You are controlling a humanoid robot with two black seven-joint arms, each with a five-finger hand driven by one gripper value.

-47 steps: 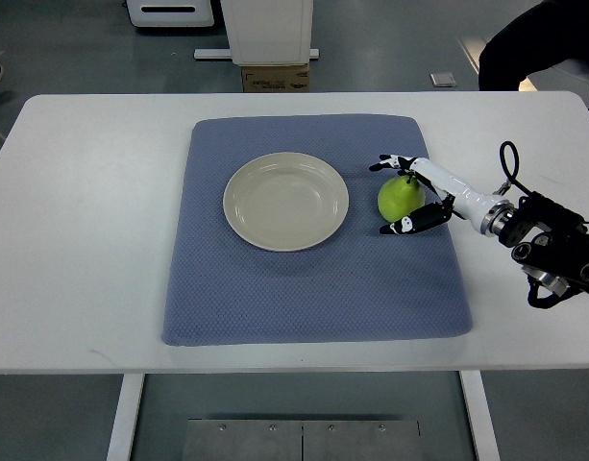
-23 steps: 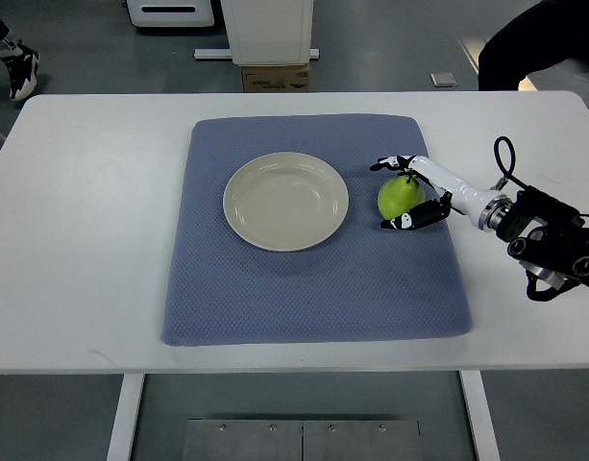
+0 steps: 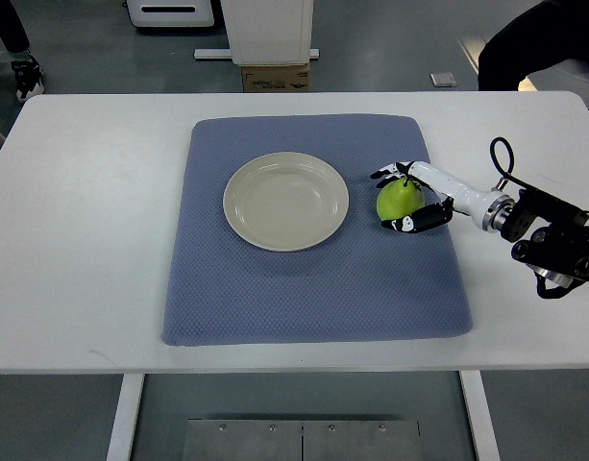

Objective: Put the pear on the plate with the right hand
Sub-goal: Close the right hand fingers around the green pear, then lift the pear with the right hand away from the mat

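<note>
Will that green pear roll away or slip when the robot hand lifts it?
The pear looks round and smooth, so it may slip between the right hand fingers. On the textured blue mat it probably would not roll far.

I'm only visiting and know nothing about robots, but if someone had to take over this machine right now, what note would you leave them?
Right hand: fingers curled around the pear, which looks to be sitting on the blue mat, just right of the plate.
Left hand: not in view.
Plate: empty, near the mat's centre.
Done: the hand has reached the pear and is gripping it.
Left: lift the pear, carry it left over the plate, set it down and let go.
</note>
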